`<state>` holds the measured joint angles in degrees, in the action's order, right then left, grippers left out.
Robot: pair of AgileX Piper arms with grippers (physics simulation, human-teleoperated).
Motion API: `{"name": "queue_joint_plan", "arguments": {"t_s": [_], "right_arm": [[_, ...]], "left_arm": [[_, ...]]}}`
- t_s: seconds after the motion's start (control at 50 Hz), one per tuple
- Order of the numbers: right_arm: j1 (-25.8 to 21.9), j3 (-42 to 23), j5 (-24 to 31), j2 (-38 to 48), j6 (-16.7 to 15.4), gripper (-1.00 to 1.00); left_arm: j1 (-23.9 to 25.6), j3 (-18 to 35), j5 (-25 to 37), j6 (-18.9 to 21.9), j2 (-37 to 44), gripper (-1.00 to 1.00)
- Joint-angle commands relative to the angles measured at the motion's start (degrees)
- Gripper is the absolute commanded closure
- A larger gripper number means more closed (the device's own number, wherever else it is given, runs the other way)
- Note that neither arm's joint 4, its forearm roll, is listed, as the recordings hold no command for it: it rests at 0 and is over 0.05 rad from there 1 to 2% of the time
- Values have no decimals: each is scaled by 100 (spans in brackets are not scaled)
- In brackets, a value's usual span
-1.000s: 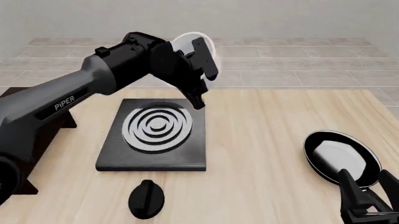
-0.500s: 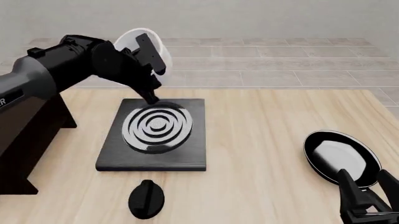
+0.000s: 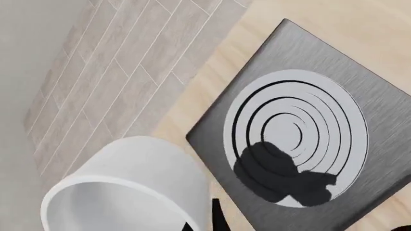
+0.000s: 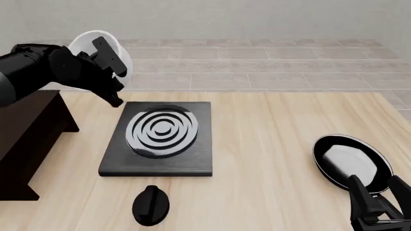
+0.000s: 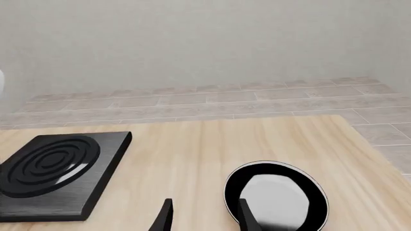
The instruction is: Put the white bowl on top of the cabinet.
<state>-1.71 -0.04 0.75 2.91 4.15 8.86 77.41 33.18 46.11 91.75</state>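
The white bowl (image 4: 90, 44) hangs tilted on its side above the table's far left. My left gripper (image 4: 109, 62) is shut on its wall. The bowl is just right of the dark cabinet (image 4: 32, 139) and higher than its flat top. My left arm hides part of that top. In the left wrist view the bowl (image 3: 128, 192) fills the near corner, with one dark finger (image 3: 216, 216) beside its rim. My right gripper (image 4: 378, 207) rests low at the near right, open and holding nothing, its fingers (image 5: 165, 216) framing the table.
A black slab with grey rings (image 4: 160, 134) lies mid-left on the table, also in the wrist views (image 3: 301, 139) (image 5: 51, 168). A small black knob-like object (image 4: 151, 204) sits in front of it. A black-rimmed plate (image 4: 352, 161) (image 5: 276, 197) lies just ahead of my right gripper.
My left arm has swung left with the bowl, from above the slab's far edge to beside the cabinet. The right arm has not moved.
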Motion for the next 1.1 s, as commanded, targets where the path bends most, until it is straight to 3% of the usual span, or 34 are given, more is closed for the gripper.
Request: {"name": "queue_joint_plan", "arguments": {"t_s": [0.02, 0.24, 0.3, 0.36, 0.52, 0.62, 0.86, 1.1], "right_arm": [[0, 1, 9, -11, 5, -100], [-11, 0, -4, 10, -1, -100], [-5, -1, -5, 17, -4, -100], [-2, -2, -9, 25, -9, -100], [8, 0, -13, 41, -38, -100], [0, 1, 13, 19, -50, -100], [-1, 2, 21, 25, -107, -100], [29, 1, 3, 38, -168, -100]], "left_arm": [[-683, -131, -95, 377, -189, 100], [-1288, 37, 168, 447, -265, 100], [-1538, -95, 145, 655, -293, 100], [-1631, 173, 342, 494, -242, 100], [-2239, 81, 335, 713, -190, 100], [-2521, 228, 434, 599, -165, 100], [-3193, -192, 76, 650, -52, 100], [-3354, -581, -114, 601, -68, 100]]}}
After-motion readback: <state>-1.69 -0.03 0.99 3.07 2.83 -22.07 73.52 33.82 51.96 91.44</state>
